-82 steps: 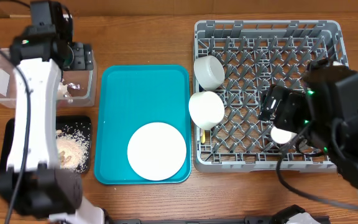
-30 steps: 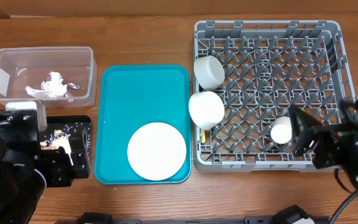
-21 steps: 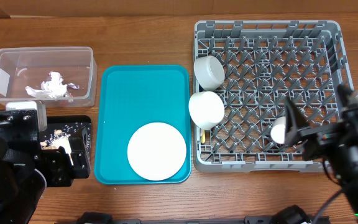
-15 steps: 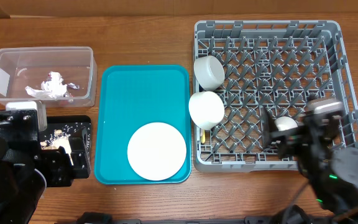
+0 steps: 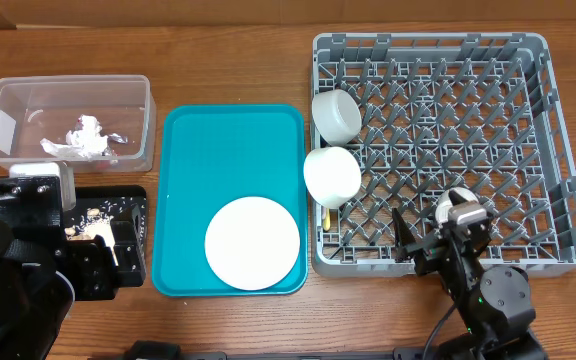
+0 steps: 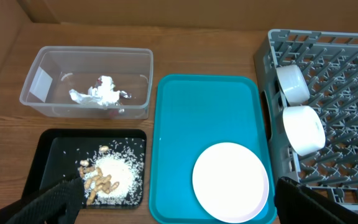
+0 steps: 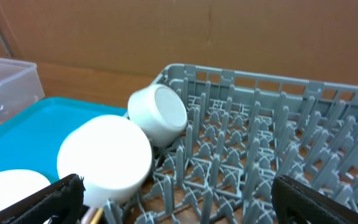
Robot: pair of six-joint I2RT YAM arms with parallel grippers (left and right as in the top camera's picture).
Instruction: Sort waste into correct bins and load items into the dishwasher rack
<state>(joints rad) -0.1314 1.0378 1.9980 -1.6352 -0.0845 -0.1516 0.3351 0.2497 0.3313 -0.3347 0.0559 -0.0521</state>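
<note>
The foil wrapper (image 5: 86, 138) lies in the clear tub (image 5: 8, 95). Rice (image 6: 114, 171) and nut pieces (image 6: 98, 183) lie in the black tray (image 6: 48, 149). Two white bowls (image 5: 336, 115) (image 5: 332, 176) lie on their sides at the left edge of the grey rack (image 5: 438, 60). The cup (image 5: 452, 207) sits among the front pegs, partly hidden by my right arm. The yellow utensil (image 5: 326, 217) pokes out below the nearer bowl. My left gripper (image 6: 179, 202) is open and empty above the black tray's front. My right gripper (image 7: 179, 199) is open and empty at the rack's front edge.
A teal tray (image 5: 230, 150) between the bins and the rack holds a round white plate (image 5: 252, 243). My left arm (image 5: 18, 260) covers the table's front left corner and part of the black tray. My right arm (image 5: 488, 295) is at the front edge.
My left arm has pulled back from the tub, leaving the foil wrapper in it. My right arm has come down at the rack's front edge, toward the cup among the pegs.
</note>
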